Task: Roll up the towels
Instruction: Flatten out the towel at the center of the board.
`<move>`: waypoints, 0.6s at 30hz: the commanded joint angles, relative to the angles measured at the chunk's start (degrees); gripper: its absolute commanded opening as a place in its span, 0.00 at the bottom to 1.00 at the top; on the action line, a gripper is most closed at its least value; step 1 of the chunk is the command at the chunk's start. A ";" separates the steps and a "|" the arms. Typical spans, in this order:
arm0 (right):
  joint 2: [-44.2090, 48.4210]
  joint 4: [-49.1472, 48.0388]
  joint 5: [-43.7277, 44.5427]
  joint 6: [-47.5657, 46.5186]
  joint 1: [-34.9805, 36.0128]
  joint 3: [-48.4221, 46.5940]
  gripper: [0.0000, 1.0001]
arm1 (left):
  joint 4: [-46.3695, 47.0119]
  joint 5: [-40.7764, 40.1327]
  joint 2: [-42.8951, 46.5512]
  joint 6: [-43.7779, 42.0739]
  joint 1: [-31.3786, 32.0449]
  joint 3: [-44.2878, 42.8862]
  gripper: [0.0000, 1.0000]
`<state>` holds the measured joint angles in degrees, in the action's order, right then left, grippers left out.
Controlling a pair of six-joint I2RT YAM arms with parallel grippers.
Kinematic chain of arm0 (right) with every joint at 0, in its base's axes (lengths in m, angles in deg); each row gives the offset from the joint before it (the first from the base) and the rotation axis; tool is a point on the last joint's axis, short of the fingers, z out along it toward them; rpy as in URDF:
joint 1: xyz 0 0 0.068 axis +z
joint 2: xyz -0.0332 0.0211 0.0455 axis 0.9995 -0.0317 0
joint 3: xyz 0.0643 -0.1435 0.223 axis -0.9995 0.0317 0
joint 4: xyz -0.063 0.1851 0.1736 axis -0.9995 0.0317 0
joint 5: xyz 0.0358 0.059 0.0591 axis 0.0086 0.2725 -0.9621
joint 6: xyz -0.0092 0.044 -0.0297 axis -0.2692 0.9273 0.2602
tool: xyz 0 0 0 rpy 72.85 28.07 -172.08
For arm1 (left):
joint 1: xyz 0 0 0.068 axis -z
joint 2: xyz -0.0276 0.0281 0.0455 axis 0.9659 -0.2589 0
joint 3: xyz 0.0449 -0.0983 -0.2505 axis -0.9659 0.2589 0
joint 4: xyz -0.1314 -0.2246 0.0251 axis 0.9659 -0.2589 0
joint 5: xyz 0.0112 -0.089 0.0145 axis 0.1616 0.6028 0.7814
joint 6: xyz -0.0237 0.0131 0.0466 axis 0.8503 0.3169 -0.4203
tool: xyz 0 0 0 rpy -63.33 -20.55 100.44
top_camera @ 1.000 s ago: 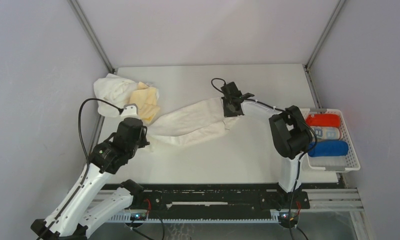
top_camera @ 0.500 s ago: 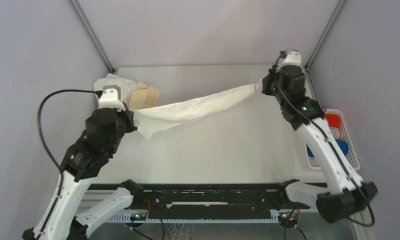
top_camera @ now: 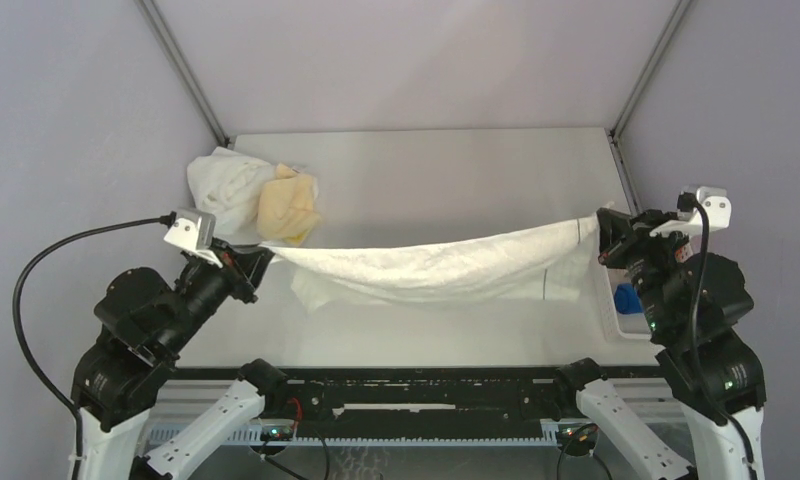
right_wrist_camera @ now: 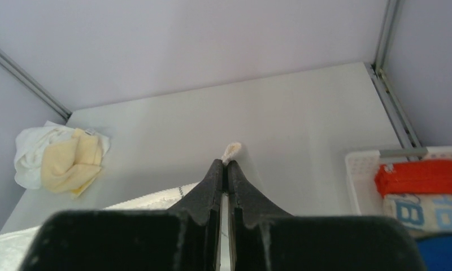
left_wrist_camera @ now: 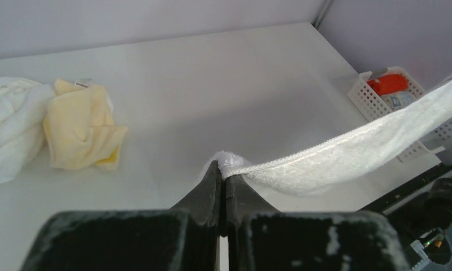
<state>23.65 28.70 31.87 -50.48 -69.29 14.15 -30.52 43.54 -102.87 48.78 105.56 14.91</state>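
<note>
1. Top external view: our white towel hung over the tabletop's near half, long axis left to right, sagging mid-span.
2. Our left gripper pinched its left corner, our right gripper its right; each arm was nearest its own end.
3. A crumpled white towel and pale yellow towel lay at the far-left corner; the basket sat at the right edge, near the right gripper.

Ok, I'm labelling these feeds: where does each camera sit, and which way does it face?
Top external: above, behind the bases, looking down; both arms, left gripper and right gripper pinching the white towel.
Left wrist: faces across the table toward the basket; own shut fingers.
Right wrist: faces the far wall; own shut fingers.
Shared by both wrists: yellow towel, basket.
</note>
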 commanded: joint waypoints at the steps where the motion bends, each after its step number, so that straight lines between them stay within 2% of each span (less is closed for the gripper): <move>1: -1.12 5.29 4.77 0.50 -0.22 1.92 0.01 | 0.26 0.94 -3.15 3.02 -0.40 3.20 0.00; 5: -6.28 1.66 6.43 1.25 -0.87 9.00 0.01 | -1.06 -8.72 -15.88 5.86 -0.34 5.66 0.00; 8: -11.97 -5.34 6.49 2.60 -3.45 15.49 0.00 | -0.68 -15.77 -28.25 8.94 -0.90 6.70 0.00; 13: -26.55 -20.32 0.63 5.69 -10.77 23.22 0.00 | 2.97 -16.23 -49.98 11.89 -4.32 4.52 0.00; 18: -45.31 -31.23 -1.46 5.44 -14.37 22.26 0.00 | 4.49 -16.30 -67.99 12.43 -7.82 -4.37 0.00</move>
<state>-13.71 11.84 32.61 -46.57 -81.46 38.24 -27.68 29.69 -163.66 59.17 101.08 18.76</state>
